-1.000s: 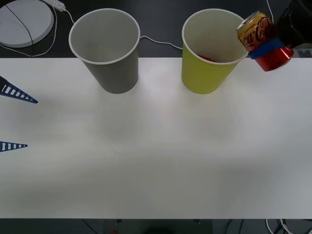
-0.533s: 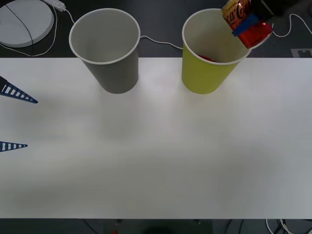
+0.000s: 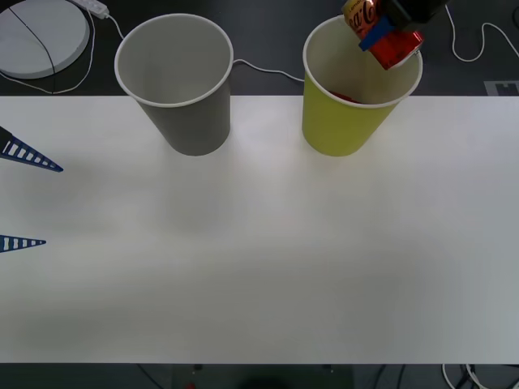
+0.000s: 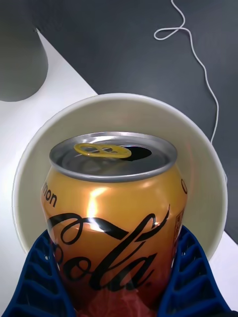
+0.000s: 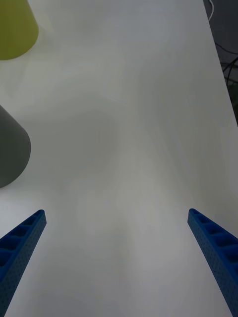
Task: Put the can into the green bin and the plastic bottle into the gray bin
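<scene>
The right pincer (image 3: 381,34) grips the small gold-orange and red drink can (image 3: 377,28) tilted above the mouth of the yellow-green paper cup (image 3: 345,121) near the bench's (image 3: 259,259) far edge, apparently so a release drops it inside. Its lettering reads "Coca-Cola" and partly "Lemon". The left pincer (image 3: 20,197) waits wide open at the bench's left edge.

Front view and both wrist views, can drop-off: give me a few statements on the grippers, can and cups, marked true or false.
1. The right gripper grips the gold-and-red drink can over the yellow-green paper cup. True.
2. The can lies on the white table. False: it is held in the air.
3. The left gripper is shut. False: it is open, empty, at the table's left side.
4. The gray paper cup stands upright, left of the yellow-green cup. True.
</scene>
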`<state>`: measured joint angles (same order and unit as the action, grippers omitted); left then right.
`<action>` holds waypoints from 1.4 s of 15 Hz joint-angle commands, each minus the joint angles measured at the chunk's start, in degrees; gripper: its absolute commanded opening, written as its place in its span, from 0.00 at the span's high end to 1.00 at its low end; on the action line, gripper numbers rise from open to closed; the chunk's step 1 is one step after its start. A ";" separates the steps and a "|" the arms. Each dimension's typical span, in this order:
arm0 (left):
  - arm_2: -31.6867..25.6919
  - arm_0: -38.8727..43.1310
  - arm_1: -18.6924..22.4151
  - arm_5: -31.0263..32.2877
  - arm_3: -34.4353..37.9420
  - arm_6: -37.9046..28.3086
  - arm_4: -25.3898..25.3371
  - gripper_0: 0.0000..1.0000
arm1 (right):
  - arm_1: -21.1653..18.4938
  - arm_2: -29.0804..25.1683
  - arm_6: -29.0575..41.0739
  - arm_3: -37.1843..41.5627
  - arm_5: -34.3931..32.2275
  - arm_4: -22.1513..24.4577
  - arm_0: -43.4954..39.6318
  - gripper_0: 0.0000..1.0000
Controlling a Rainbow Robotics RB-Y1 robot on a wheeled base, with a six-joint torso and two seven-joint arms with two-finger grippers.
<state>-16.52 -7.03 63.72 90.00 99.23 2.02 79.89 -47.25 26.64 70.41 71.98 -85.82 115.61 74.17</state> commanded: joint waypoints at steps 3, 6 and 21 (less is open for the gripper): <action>0.00 0.00 0.00 0.00 0.00 0.00 0.00 0.00 | 0.14 -0.01 -3.08 0.00 1.19 -0.48 0.10 0.00; 0.00 0.00 0.00 0.00 0.00 0.00 0.00 0.00 | -0.21 -0.01 -4.67 0.00 1.19 -1.44 0.10 0.00; 0.00 0.00 0.00 0.00 0.00 0.00 0.00 0.00 | -14.36 -14.25 -18.55 14.59 0.22 -26.49 -16.60 0.00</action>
<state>-16.52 -7.03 63.72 90.00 99.23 2.02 79.89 -60.99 13.38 54.08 86.34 -85.60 91.07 59.04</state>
